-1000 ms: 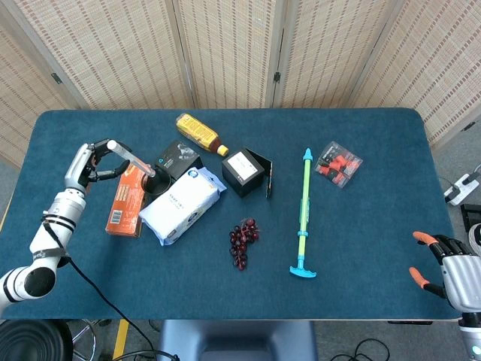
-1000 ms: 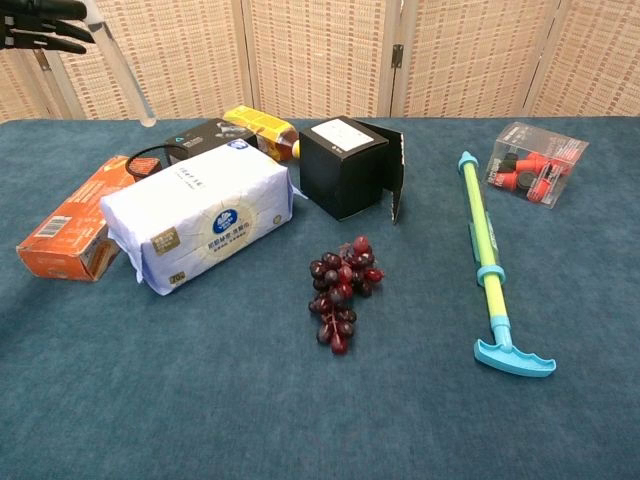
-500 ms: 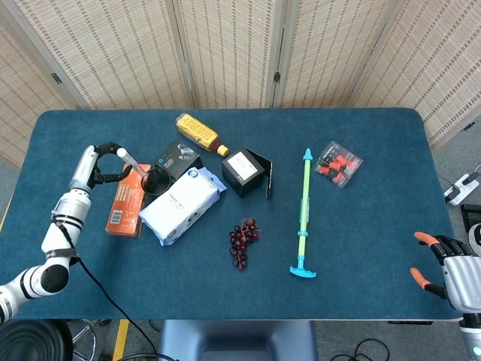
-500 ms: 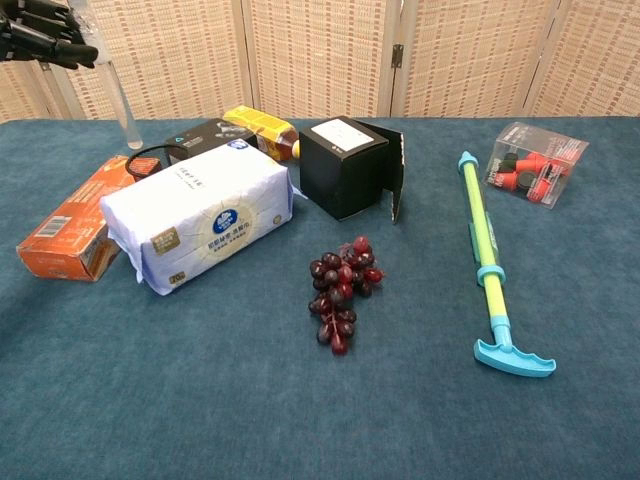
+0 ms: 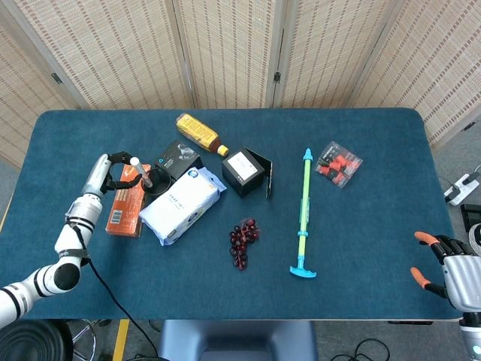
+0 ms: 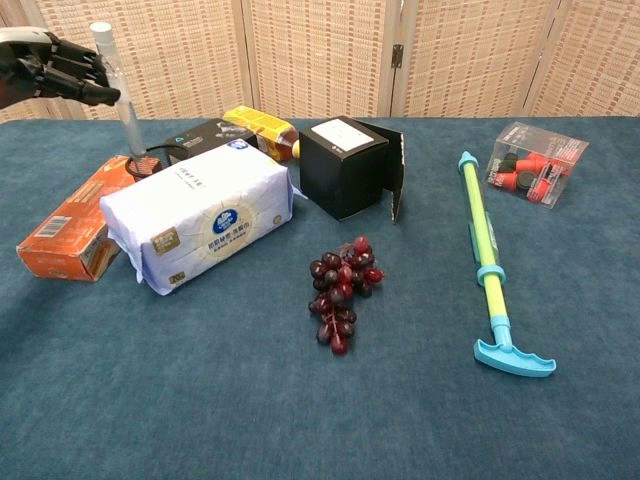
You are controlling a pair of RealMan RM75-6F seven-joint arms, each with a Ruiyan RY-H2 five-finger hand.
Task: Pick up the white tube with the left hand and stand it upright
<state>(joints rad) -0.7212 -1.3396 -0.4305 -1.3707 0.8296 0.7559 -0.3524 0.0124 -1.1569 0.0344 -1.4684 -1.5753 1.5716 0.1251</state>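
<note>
**Tube swung upright, foot now down by the orange box**

Nearest me, the right hand (image 5: 449, 268) hangs off the front right corner of the table (image 5: 376, 226), fingers spread and holding nothing, exactly where it was a second ago. On the cloth in front lie the bunch of grapes (image 6: 342, 289) and the green-and-blue pump (image 6: 486, 258), neither disturbed.

Further back on the left is where things have moved. A second ago the left hand (image 6: 55, 72) had the white tube (image 6: 124, 104) slanting in the air with its lower end well clear of everything. Now the tube stands close to vertical, cap end up, its foot down at the open black cup between the orange box (image 6: 72, 222) and the white tissue pack (image 6: 200, 210). The fingers are still closed around the tube's upper part, near the top.

To my eye the standing-up is all but done. What remains is lowering it into the cup, then the letting go, and whether the foot is inside the cup or perched on its rim I cannot tell; a narrow tube like that could topple once released.

Behind it the black box (image 6: 348, 165), yellow bottle (image 6: 260, 128) and clear packet (image 6: 536, 162) sit unchanged.
</note>
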